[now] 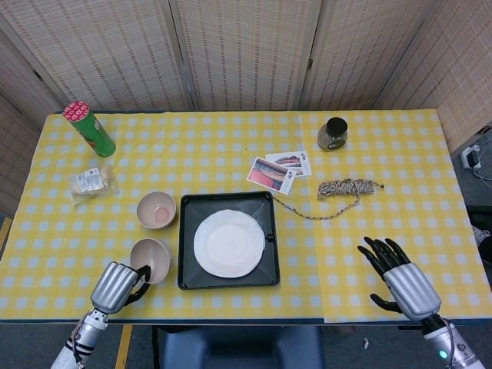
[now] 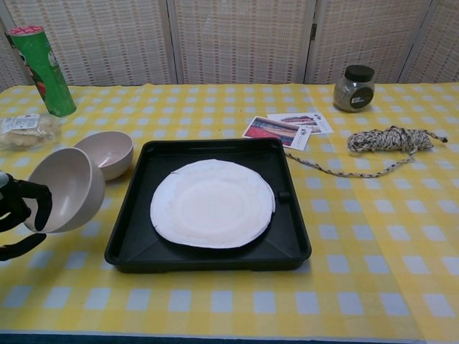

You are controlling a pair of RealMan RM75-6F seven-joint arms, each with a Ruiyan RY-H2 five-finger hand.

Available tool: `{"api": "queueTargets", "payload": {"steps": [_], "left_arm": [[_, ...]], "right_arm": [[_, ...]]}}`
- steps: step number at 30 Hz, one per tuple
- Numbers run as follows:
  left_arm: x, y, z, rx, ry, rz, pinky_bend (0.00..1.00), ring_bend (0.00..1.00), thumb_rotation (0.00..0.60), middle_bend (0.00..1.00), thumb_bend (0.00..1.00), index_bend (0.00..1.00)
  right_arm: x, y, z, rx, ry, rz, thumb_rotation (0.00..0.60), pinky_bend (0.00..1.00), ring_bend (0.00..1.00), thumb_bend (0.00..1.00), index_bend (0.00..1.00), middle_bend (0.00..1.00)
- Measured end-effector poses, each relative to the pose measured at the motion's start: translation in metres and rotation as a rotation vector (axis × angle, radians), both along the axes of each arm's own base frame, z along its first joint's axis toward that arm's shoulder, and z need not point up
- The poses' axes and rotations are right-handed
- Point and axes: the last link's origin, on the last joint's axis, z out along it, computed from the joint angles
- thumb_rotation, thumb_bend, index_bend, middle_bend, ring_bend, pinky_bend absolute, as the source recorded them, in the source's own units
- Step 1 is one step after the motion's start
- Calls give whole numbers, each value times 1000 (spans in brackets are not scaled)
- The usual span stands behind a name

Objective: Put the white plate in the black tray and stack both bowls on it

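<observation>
The white plate [image 1: 229, 243] [image 2: 212, 202] lies inside the black tray [image 1: 187, 280] [image 2: 287, 244]. My left hand [image 1: 117, 287] [image 2: 20, 213] grips the near beige bowl [image 1: 153, 258] [image 2: 66, 188] by its rim and holds it lifted and tilted, just left of the tray. The second beige bowl [image 1: 157, 210] [image 2: 107, 153] stands on the cloth behind it, beside the tray's far left corner. My right hand [image 1: 400, 270] hovers open with fingers spread over the near right of the table, far from the tray; the chest view does not show it.
A green can [image 1: 88, 128] [image 2: 41, 60] and a wrapped snack [image 1: 90, 181] [image 2: 26, 127] sit at the far left. Cards [image 1: 279, 168] [image 2: 285, 127], a coiled rope [image 1: 347, 188] [image 2: 391, 140] and a dark jar [image 1: 333, 133] [image 2: 354, 88] lie behind and right of the tray.
</observation>
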Motion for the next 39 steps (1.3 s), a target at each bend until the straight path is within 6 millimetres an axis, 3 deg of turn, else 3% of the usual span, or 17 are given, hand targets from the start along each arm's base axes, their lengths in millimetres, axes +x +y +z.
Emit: {"api": "queueTargets", "payload": {"steps": [11,21,39], "left_arm": [[50,6,-1,-28,62,-90,1000,1000,600,1000,443,665],[101,28,-17,-83,96,-166,1000,1000,600,1000,443,659],[131,67,-73,-103,117,-154,1000,1000,600,1000,442,658]], "right_arm": [[1,3,3,-5,-15,10,600,0,0,250,0,0],[2,6,12,-26,-40,18,600,0,0,250,0,0],[-9,-1,39,-93,-104,-41,600,0,0,250,0,0]]}}
